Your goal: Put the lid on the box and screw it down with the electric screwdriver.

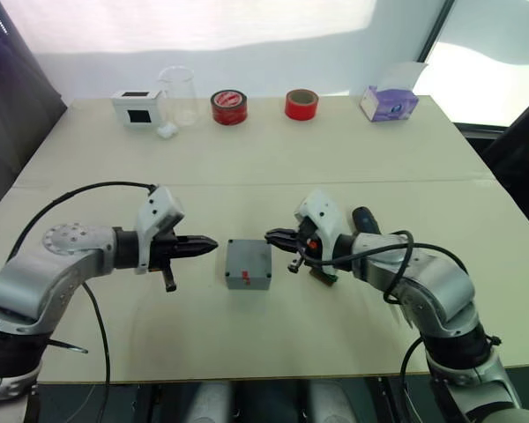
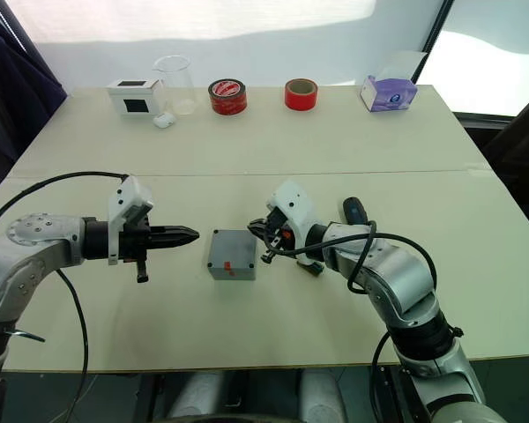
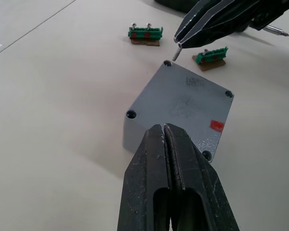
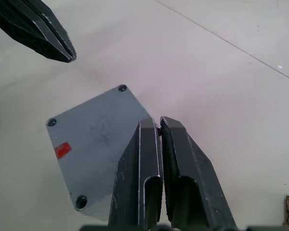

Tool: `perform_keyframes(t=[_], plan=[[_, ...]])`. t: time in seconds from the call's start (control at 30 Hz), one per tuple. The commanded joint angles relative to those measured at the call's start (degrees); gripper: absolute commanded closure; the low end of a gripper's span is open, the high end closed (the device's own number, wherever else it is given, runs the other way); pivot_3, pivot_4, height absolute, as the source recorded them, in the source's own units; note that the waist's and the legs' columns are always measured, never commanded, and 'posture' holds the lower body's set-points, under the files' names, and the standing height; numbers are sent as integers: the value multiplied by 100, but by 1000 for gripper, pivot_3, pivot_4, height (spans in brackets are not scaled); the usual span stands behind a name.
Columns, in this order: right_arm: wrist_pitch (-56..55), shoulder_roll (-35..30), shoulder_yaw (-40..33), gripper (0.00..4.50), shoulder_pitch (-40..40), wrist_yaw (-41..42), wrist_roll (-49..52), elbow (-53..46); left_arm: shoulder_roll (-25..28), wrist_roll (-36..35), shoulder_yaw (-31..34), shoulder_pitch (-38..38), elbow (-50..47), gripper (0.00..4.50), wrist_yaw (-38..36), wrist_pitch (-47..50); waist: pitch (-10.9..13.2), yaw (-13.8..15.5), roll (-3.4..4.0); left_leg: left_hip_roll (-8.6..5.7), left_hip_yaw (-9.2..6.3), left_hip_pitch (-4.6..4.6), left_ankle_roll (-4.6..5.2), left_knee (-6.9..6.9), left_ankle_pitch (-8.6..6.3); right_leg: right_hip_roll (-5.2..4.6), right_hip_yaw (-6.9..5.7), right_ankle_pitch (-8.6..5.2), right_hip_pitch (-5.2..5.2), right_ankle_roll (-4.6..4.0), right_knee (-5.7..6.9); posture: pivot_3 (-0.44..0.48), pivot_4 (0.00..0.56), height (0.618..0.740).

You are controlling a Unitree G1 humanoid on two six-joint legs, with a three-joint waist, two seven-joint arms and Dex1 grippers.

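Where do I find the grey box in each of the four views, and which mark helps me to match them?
Left eye: mid-table, box between left pincer and right pincer.
Right eye: the same.
Left wrist: just beyond the left pincer; the right pincer's screw near its corner.
Right wrist: partly behind the right pincer.
Landmark: red mark on its side.

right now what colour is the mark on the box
Red, on the grey box; the mark shows best in the left wrist view.

Both arms reach inward, forearms nearly level above the table. The left gripper [image 1: 207,244] has its fingers pressed together; the right gripper [image 1: 275,236] pinches a small screw.
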Motion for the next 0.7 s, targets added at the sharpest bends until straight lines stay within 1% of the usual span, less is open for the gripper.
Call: perform_keyframes(t=[0.03, 0.7], plan=[[-211, 39, 32, 4391, -11, 10, -103, -13, 62, -64, 152, 8, -135, 4500, 29, -42, 0, 0, 0, 0, 0, 0, 0, 0, 0, 0, 0, 0, -1, 0, 0, 0, 150, 740], [-364, 64, 114, 4391, 113, 31, -318, 142, 55, -66, 85, -70, -91, 4500, 24, -56, 0, 0, 0, 0, 0, 0, 0, 0, 0, 1, 0, 0, 0, 0, 0, 0, 150, 740]])
